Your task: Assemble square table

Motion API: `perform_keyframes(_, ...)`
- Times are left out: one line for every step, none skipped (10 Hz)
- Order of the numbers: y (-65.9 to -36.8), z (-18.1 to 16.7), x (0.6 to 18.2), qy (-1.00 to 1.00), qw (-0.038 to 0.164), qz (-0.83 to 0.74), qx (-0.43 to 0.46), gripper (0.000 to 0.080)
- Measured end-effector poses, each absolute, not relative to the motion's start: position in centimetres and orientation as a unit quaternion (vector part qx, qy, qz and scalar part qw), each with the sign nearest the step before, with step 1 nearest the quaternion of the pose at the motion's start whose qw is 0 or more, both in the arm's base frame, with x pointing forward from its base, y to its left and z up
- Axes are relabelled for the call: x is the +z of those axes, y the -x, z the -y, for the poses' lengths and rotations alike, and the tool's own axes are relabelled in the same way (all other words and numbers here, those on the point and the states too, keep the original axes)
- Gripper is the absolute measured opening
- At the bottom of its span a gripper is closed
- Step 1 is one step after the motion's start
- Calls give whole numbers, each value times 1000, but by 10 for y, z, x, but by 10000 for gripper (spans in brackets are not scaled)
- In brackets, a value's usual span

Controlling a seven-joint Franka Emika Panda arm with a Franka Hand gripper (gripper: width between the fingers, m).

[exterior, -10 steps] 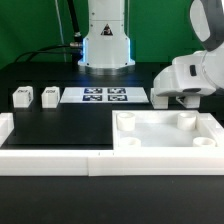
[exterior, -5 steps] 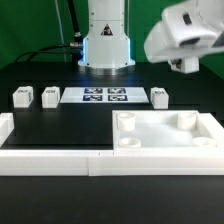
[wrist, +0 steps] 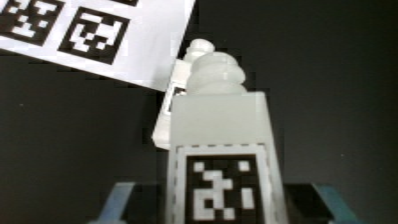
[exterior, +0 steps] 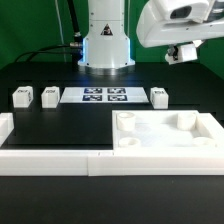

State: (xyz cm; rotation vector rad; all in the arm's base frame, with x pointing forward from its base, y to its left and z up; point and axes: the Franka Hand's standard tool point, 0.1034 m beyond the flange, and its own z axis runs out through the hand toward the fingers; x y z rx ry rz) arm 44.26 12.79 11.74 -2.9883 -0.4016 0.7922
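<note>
The square tabletop slab lies ribs up at the exterior view's front right. Three leg blocks lie on the table: two at the left and one just right of the marker board. My gripper hangs high above the right side. In the wrist view my gripper is shut on a fourth leg block, tag face toward the camera and screw end pointing away. A finger shows at each side. A sliver of the lying leg shows behind it.
The marker board lies at the middle back and also shows in the wrist view. The long low white border wall runs along the front and up the left side. The robot base stands behind.
My gripper has risen from table height at the right of the marker board to well above it. The leg block lying beside the board has come into view.
</note>
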Motion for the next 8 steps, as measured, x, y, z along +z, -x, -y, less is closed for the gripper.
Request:
perform_keyframes(-455,-125,109,967,19,135,217,289)
perform_keyframes(-475,-116,114,970,26,144,195,289)
perform_keyframes(-508,-108,119,978,32,146,147,289)
perform_keyframes(-528,-107,120,982,32,150,112,289)
perform_keyframes(-543,-108,122,984,30,157,80,289)
perform_keyframes(-543,-108,121,986,30,155,49,289)
perform_keyframes(-543,-107,119,988,32,150,14,290)
perform_keyframes(-544,-106,118,988,32,150,-10,290)
